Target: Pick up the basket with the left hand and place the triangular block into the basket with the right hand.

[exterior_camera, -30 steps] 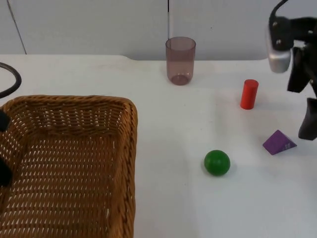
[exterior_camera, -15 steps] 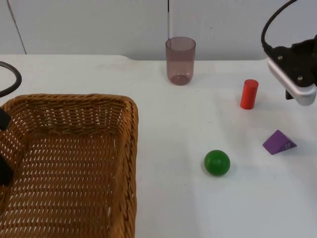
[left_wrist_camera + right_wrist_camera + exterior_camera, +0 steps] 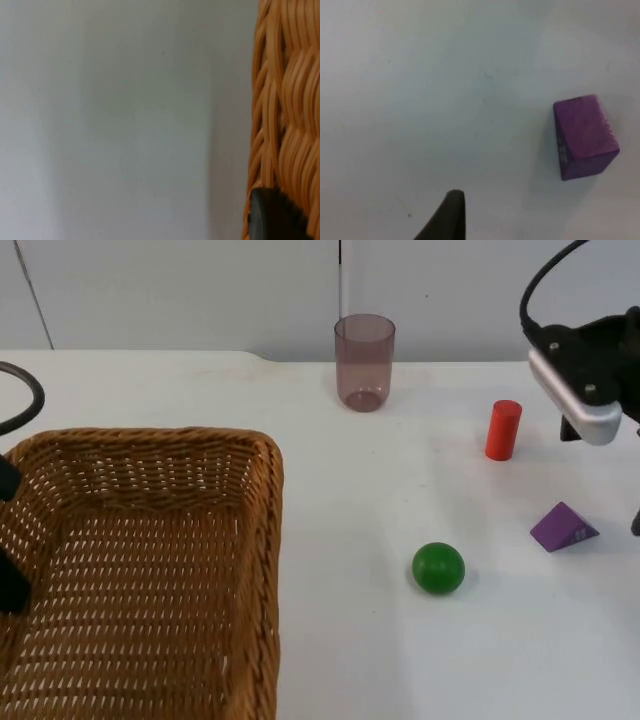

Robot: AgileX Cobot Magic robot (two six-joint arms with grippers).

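While left tool (image 3: pixel 10 540) sits at basket (image 3: pixel 150 560) edge, grip can't tell, right tool (image 3: pixel 636 522), opening can't tell, should centre over wedge (image 3: pixel 563 528) w/ fingers straddling flat faces.

The white table (image 3: pixel 330 640) carries a wicker basket (image 3: pixel 140 570) at eight o'clock, a green ball (image 3: pixel 438 567) just right of centre, a purple triangular block (image 3: pixel 562 527) at three, a red cylinder (image 3: pixel 503 429) at two, and a translucent cup (image 3: pixel 364 362) at twelve.

Black right arm (image 3: pixel 600 360) with silver-grey housing
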